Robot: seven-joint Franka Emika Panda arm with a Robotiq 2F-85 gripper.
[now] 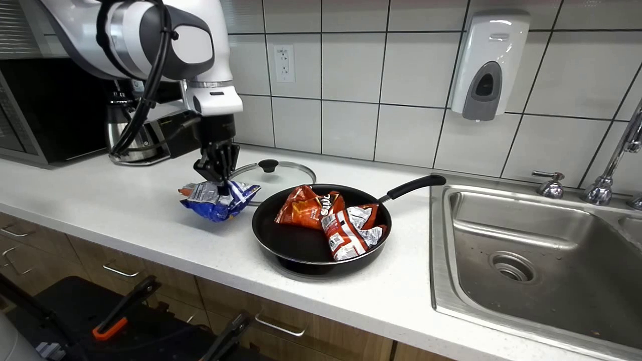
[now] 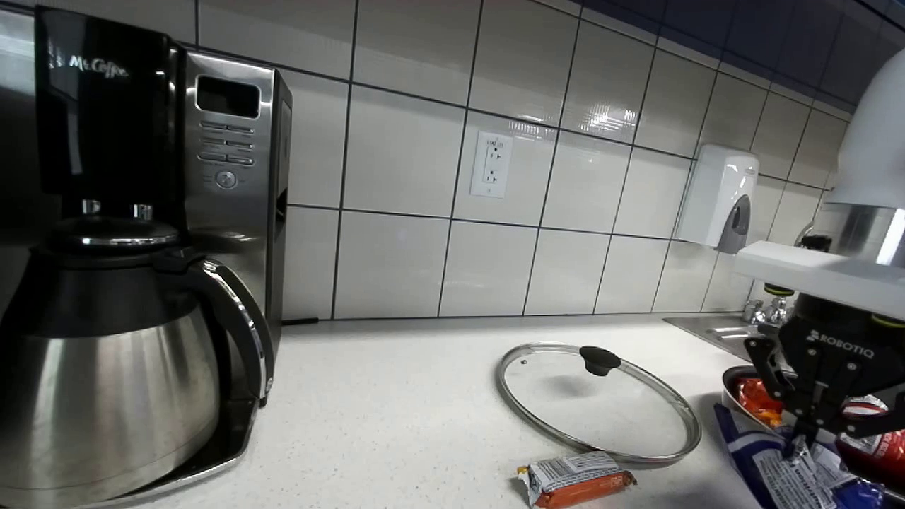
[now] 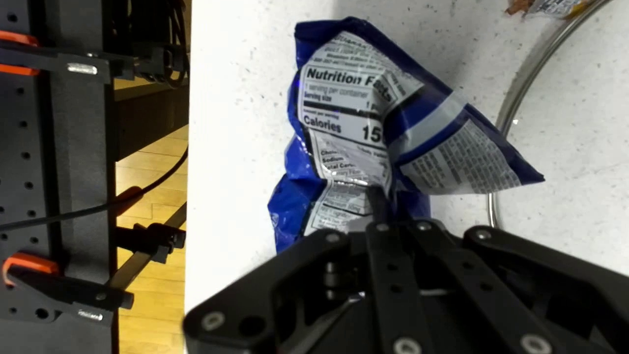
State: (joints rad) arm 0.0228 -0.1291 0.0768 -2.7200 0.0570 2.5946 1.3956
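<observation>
Tool (image 1: 222, 188): pressed together on a fold of the blue bag (image 3: 344, 123).
Blue bag: left of centre in an exterior view, upper middle of the wrist view, seemingly clear of the desk (image 1: 125, 200).
Pan (image 1: 296, 238): mid-frame in an exterior view, beside the blue bag, with an orange bag (image 1: 306, 210) and a red bag (image 1: 346, 233) in it.
Grip: slick film seems all that is caught; a shallow pinch could let it slide or tear.
Lid (image 2: 601, 410): like the pan rim, near enough that a low swing could catch it.
Bag print: "Nutrition Facts", "Serving size", "Calories 15", a further digit creased over.
Tool print: "ROBOTIQ".
Coffee maker (image 2: 141, 162): "Mr. Coffee", upper left.
</observation>
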